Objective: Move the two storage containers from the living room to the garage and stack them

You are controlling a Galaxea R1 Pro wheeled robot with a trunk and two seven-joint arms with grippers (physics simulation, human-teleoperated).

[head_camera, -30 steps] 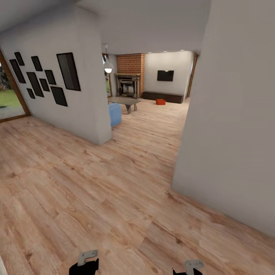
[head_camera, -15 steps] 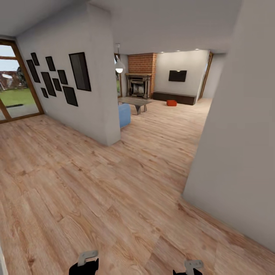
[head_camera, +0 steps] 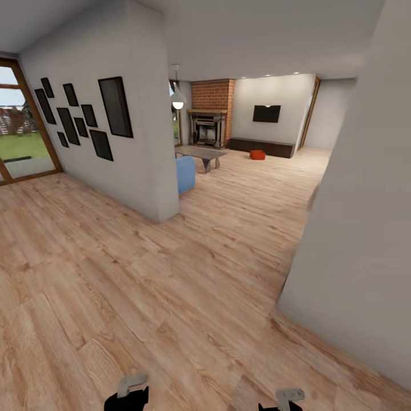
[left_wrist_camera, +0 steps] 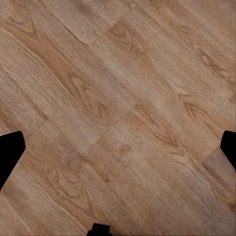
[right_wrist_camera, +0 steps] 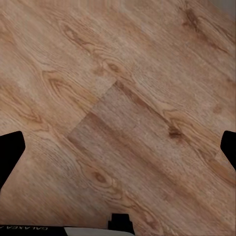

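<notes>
Far off, one orange-red storage container (head_camera: 257,154) sits on the living room's wood floor (head_camera: 171,268) before the dark low cabinet (head_camera: 268,146); any second is too small to make out. Both grippers' fingers are spread wide, holding nothing. Driving onward could clip the white wall corner (head_camera: 297,285) at right.

Light wood-plank floor (head_camera: 171,297) runs forward from the grippers toward a brick fireplace (head_camera: 209,117) and grey low table (head_camera: 201,153). White wall with black frames (head_camera: 85,117) ahead-left, beside a wood-framed glass door (head_camera: 17,140). Plain white wall (head_camera: 365,228) close ahead-right; pendant lamp (head_camera: 178,103) lit.
</notes>
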